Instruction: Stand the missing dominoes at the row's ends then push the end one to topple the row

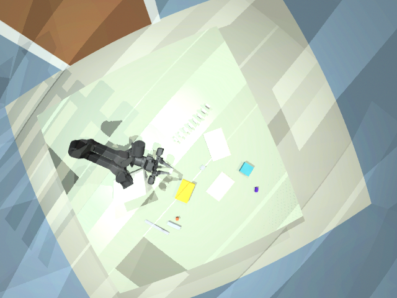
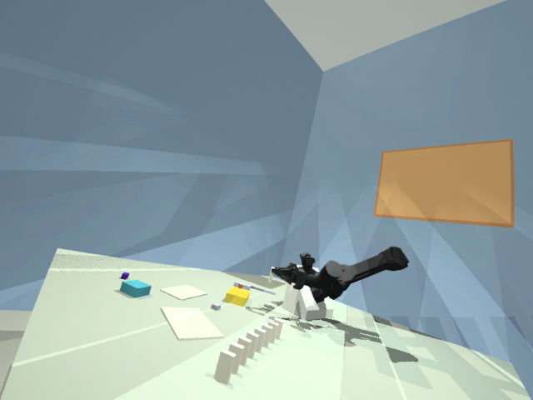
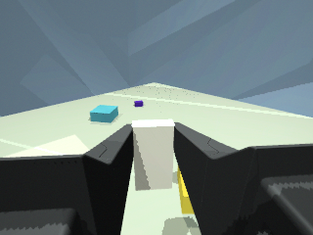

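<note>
My gripper (image 1: 172,171) (image 2: 271,271) (image 3: 153,129) is shut on a pale domino (image 3: 154,159) and holds it upright above the table, near the arm's white base. In the wrist view the domino's lower part hangs down between the two black fingers. The row of standing pale dominoes (image 1: 207,106) (image 2: 224,367) runs diagonally. In the exterior view it goes from the front middle back toward the arm, and all its dominoes look upright. The gripper is beyond the row's arm-side end, apart from it. No loose domino can be made out on the table.
A yellow block (image 1: 185,190) (image 2: 236,296) lies just beyond the gripper. Two flat white plates (image 1: 216,144) (image 1: 220,186), a small grey block (image 1: 202,167), a teal block (image 1: 246,169) (image 3: 104,114) and a purple block (image 1: 256,189) lie farther out. Grey bars (image 1: 173,225) (image 1: 156,226) lie near an orange cube (image 1: 177,218).
</note>
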Robot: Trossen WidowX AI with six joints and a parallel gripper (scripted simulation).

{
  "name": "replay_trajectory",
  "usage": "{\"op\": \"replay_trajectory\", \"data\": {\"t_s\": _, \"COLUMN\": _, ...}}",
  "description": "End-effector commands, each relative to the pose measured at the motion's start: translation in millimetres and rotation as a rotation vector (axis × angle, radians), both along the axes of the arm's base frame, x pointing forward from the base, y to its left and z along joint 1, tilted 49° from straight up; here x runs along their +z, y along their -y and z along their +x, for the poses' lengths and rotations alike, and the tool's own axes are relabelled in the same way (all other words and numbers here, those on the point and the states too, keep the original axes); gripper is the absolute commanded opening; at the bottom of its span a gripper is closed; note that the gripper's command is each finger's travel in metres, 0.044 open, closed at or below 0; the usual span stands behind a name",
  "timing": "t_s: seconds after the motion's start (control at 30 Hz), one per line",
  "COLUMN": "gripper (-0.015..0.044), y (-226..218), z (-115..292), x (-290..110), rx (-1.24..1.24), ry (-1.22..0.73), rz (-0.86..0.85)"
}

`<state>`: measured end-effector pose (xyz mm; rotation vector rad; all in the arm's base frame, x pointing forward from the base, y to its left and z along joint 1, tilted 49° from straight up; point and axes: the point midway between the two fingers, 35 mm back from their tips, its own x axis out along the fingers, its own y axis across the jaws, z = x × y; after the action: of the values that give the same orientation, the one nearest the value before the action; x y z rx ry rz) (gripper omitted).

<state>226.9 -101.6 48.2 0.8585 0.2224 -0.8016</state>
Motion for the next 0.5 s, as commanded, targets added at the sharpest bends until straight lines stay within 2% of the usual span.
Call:
{"op": "replay_trajectory", "data": {"t_s": 0.0, "gripper": 0.0107, "y": 0.7, "z": -0.3, "x": 0.7, "rx": -0.007, "ry": 0.006, "rz": 0.000}}
{"op": "replay_trajectory", "data": {"t_s": 0.47, "gripper": 0.0107, "y": -5.9, "z": 4.3, "x": -5.4, "rx": -0.007, "ry": -0.002, "rz": 0.010}}
